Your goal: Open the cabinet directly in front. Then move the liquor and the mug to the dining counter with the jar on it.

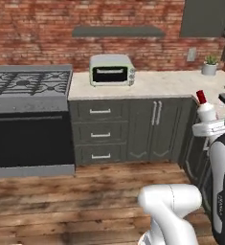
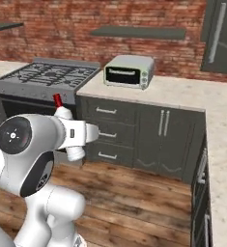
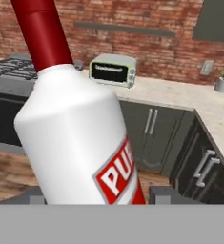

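Note:
The liquor (image 3: 80, 138), a white bottle with a red cap and a red label, stands upright between my fingertips (image 3: 166, 194) and looms large in the hand view. My gripper (image 1: 208, 128) is shut on the liquor (image 1: 205, 110) around its body and carries it in the air beside the corner of the base cabinets. From the right side the liquor (image 2: 63, 114) pokes up above the gripper (image 2: 78, 136), well above the wooden floor. The dark grey wall cabinet (image 2: 221, 36) with its long bar handle hangs at the upper right, away from the hand.
A beige worktop (image 1: 171, 82) backed by red brick carries a toaster oven (image 1: 111, 70) and a small potted plant (image 1: 209, 64). A gas stove (image 1: 28, 81) stands to the left. Dark base cabinets (image 1: 133, 129) run below, and a shelf (image 1: 118, 31) hangs on the wall.

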